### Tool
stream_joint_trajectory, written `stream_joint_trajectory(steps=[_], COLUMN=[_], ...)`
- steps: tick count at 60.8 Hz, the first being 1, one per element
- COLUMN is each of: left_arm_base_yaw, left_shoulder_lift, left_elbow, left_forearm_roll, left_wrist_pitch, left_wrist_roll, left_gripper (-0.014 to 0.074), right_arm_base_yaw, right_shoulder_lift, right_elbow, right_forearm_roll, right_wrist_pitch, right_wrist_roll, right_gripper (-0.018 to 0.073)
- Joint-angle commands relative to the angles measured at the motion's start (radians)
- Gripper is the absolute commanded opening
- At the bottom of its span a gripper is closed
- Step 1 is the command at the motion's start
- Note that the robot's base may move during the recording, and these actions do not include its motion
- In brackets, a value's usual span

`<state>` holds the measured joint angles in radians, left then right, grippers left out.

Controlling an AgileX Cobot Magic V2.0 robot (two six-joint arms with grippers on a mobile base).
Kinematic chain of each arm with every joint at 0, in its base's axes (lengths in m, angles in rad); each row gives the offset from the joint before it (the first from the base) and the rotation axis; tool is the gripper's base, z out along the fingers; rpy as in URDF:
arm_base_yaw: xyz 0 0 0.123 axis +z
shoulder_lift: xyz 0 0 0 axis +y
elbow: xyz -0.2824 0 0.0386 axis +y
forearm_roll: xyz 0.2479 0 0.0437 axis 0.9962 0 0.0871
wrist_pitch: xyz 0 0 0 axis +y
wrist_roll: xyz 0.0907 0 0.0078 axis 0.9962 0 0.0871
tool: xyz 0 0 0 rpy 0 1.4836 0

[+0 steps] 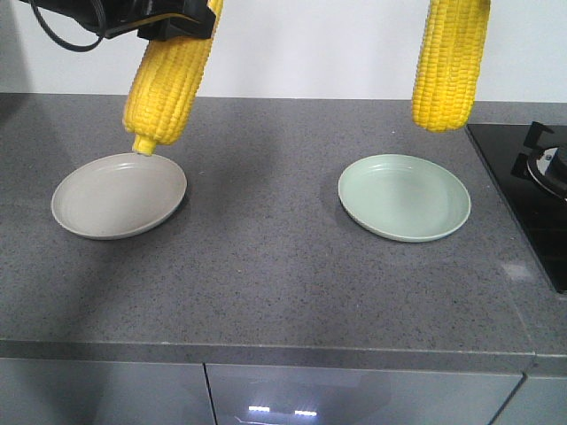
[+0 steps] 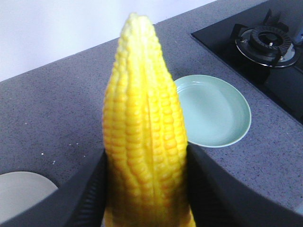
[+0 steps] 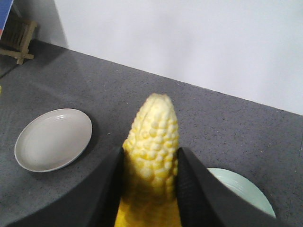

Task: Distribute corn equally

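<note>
Left gripper (image 2: 147, 198) clenched on a corn cob (image 1: 168, 84): dark ribbed fingers (image 2: 85, 198) pressed against both flanks of the thick end, tapered tip pointing away from the wrist camera. Seen from the front, held tilted, tip down and slightly to the left, its stub overlapping the far rim of the grey plate (image 1: 120, 197); not touching, held clear of it. Whole of that cob up in the air, slanting back over the countertop (image 1: 266, 274) behind the plate.

Right gripper (image 3: 150, 189) likewise gripping a second cob (image 1: 450, 62), fingers (image 3: 106, 189) tight on either side of it, pale tip toward the counter. Hanging nearly upright in the front view, rounded lower end well clear of the surface, above the far right part of the pale green plate (image 1: 404, 197) and apart from it. Gripper itself cut off by the top edge of that view.

Both plates flat on the speckled dark grey countertop, well apart, grey on the left, green on the right. Black glass hob (image 1: 532, 168) with a burner (image 2: 267, 40) at the right edge, near the green plate. Small wooden rack (image 3: 19, 42) at the back left of the counter in the right wrist view.
</note>
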<state>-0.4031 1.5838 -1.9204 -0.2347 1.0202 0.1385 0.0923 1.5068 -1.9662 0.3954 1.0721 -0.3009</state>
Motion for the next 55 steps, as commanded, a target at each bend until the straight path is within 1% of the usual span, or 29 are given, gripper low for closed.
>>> stream_joint_trajectory(steps=[1, 55], left_arm_base_yaw=[0.001, 0.001], left_shoulder_lift=[-0.036, -0.036], left_elbow=[-0.03, -0.03], left_forearm_roll=[-0.019, -0.019], left_wrist_pitch=[-0.063, -0.063], left_wrist_roll=[-0.008, -0.008], left_gripper=[-0.0006, -0.0006], right_arm_base_yaw=[-0.003, -0.003], right_shoulder_lift=[-0.035, -0.035], right_elbow=[-0.03, -0.03], right_forearm_roll=[0.021, 0.021], right_wrist_pitch=[-0.067, -0.067], right_wrist_roll=[-0.008, -0.008], right_gripper=[-0.0005, -0.0005])
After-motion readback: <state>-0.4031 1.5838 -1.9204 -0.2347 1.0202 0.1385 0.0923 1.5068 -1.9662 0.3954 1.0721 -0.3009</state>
